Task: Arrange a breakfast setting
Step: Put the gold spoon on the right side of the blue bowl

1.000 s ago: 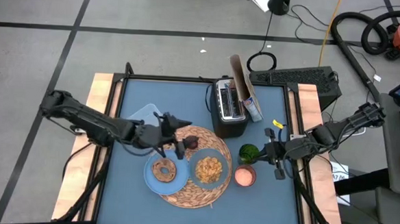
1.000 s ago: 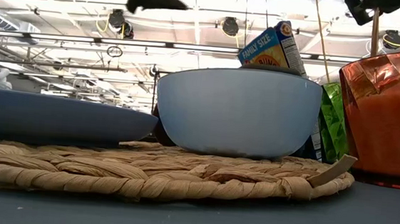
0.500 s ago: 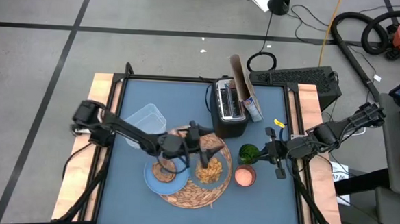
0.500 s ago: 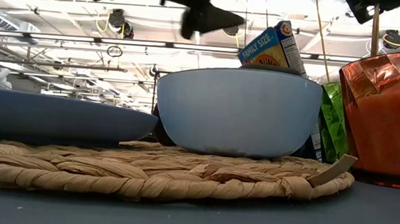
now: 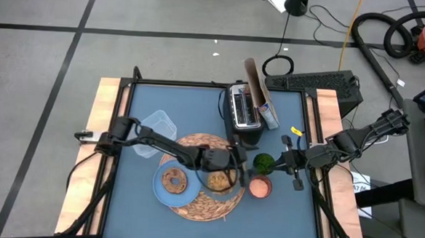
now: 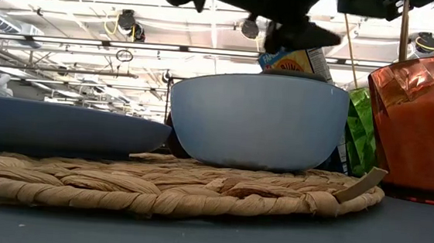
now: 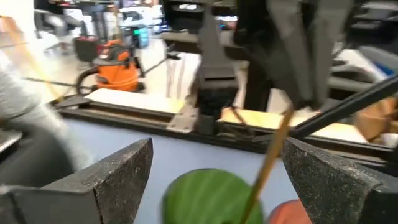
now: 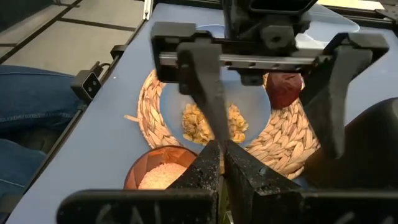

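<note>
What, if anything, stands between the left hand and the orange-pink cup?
Nothing visible does. The open left hand hangs above the straw mat's right side, with the orange-pink cup close beside it. The green object stands next to the cup, off that line.

Bright ceiling lamps (image 6: 128,23) glare white in the low view and turn the left gripper (image 6: 294,34) above the blue bowl (image 6: 257,121) into a dark silhouette, while the left wrist view is smeared with blur beyond its fingers (image 7: 118,180).
</note>
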